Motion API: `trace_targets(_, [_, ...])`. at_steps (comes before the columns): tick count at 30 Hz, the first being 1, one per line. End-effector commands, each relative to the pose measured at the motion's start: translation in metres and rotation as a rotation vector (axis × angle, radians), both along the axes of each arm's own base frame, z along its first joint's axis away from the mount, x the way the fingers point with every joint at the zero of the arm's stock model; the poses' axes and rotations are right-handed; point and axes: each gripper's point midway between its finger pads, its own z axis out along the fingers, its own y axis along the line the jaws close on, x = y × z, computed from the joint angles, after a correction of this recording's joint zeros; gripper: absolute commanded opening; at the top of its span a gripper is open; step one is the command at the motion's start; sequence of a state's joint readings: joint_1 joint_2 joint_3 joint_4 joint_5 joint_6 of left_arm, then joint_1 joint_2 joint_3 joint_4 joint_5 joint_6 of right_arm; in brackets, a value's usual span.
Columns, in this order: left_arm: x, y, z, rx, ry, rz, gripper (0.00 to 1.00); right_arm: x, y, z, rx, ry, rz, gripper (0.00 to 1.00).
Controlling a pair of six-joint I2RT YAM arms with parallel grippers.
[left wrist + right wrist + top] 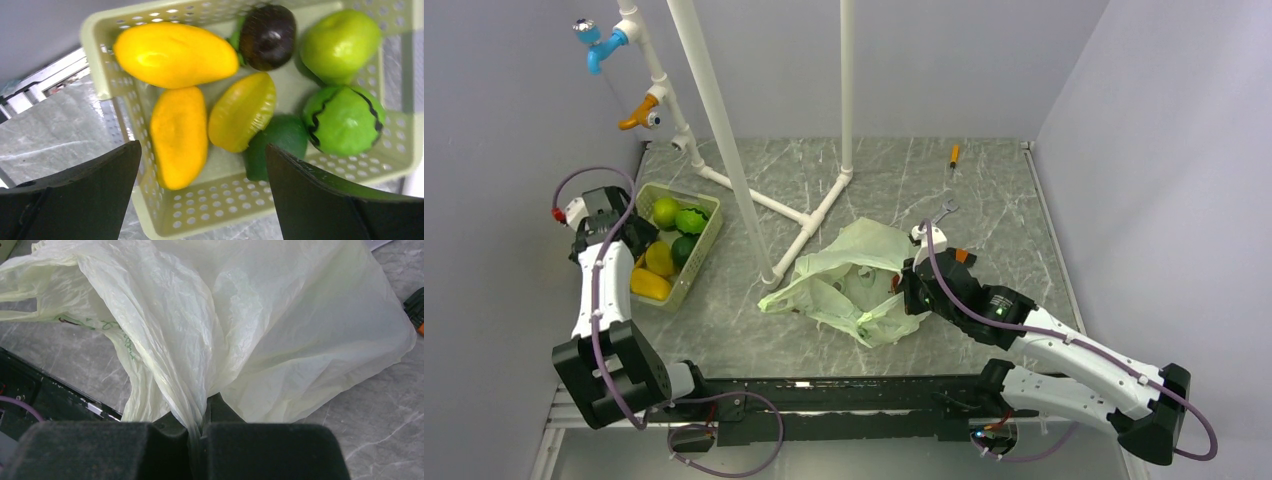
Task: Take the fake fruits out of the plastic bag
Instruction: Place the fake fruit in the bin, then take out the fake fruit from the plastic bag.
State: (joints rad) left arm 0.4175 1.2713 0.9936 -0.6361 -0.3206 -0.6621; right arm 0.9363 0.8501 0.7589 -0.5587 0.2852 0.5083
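Observation:
The pale-green plastic bag (849, 280) lies crumpled on the table's middle and fills the right wrist view (260, 325). My right gripper (907, 288) is shut on a bunched fold of the plastic bag (197, 410) at its right edge. No fruit shows inside the bag. The fake fruits (200, 100) lie in the slotted basket (709, 235): two orange-yellow ones, a yellow one, a dark purple one (267, 35) and several green ones. My left gripper (202, 165) is open and empty, just above the basket's near part (624, 240).
A white pipe frame (724, 130) stands at the back with blue and orange fittings. An orange-tipped tool (954, 155) lies at the far edge. A small orange-black part (416, 310) lies right of the bag. Grey walls close both sides.

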Motion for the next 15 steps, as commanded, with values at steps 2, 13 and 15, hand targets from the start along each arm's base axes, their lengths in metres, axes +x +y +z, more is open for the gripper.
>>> trace_targets(2, [0.029,-0.032,0.045,0.071,-0.123,-0.238,0.99,0.005,0.005,0.022,0.061,-0.041,-0.009,0.0])
trace_targets(13, [-0.021,-0.141,0.096,0.004,-0.448,-0.71,0.99,0.004,-0.006,0.028,0.035,-0.07,-0.017,0.0])
trace_targets(15, [-0.04,-0.162,0.094,-0.034,-0.488,-0.788,0.99,0.004,-0.005,0.027,0.036,-0.077,-0.008,0.0])
